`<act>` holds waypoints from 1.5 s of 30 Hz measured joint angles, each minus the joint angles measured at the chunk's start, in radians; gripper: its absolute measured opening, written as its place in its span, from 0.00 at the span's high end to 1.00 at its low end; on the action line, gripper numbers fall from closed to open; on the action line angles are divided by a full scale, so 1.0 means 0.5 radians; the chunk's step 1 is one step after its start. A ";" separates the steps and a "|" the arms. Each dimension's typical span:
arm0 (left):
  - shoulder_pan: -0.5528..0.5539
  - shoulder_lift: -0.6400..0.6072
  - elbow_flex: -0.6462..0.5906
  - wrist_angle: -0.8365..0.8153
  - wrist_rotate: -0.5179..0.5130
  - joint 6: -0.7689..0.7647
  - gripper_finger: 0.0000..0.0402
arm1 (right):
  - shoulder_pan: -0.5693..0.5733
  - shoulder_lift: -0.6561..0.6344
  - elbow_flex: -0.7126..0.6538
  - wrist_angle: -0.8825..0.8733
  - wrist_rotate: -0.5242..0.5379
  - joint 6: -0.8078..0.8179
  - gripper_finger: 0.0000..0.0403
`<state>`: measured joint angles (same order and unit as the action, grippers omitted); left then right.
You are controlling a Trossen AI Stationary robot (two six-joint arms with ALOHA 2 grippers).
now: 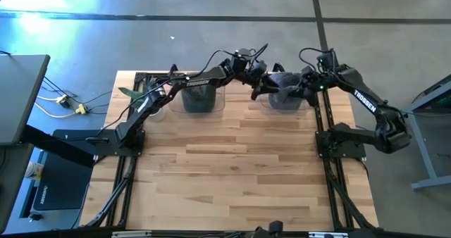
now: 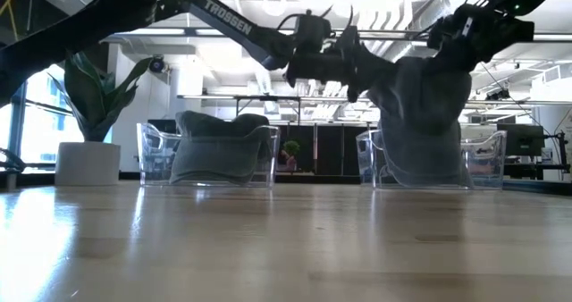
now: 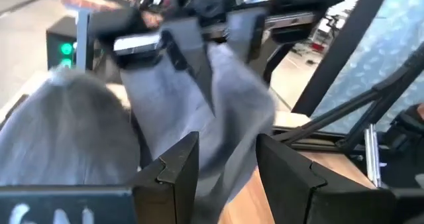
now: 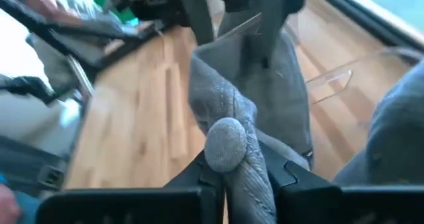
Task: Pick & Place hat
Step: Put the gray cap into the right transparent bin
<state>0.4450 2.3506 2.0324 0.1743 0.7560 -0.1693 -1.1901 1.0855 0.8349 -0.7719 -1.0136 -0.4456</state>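
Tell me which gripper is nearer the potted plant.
Left. The left gripper is beside the held grey hat, between the two bins; the right gripper, shut on that hat, is farther from the potted plant.

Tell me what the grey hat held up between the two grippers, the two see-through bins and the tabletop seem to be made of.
Grey hat: probably woven cotton; stitched seams, soft folds, a cloth-covered button, matte.
See-through bins: seemingly clear rigid plastic; the room behind shows through the glossy walls.
Tabletop: wood, light butcher-block strips with visible seams, with a slight sheen.

Both tools meet high, left (image 3: 225, 168) parted, right (image 4: 242, 177) clamped.
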 joint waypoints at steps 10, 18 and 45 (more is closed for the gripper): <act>0.031 -0.003 0.110 -0.219 -0.049 0.084 0.62 | -0.142 0.000 0.000 -0.141 -0.074 0.322 0.89; 0.036 0.002 0.107 -0.461 -0.230 0.173 0.55 | -0.209 0.000 0.003 -0.149 0.199 0.357 0.59; -0.088 -0.036 0.554 -1.056 -0.596 0.288 0.54 | -0.226 -0.347 0.005 0.375 0.762 0.886 0.37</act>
<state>0.4009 2.3325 2.3093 -0.3536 0.4581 -0.0250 -1.3029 0.9120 0.8373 -0.5847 -0.6328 -0.0025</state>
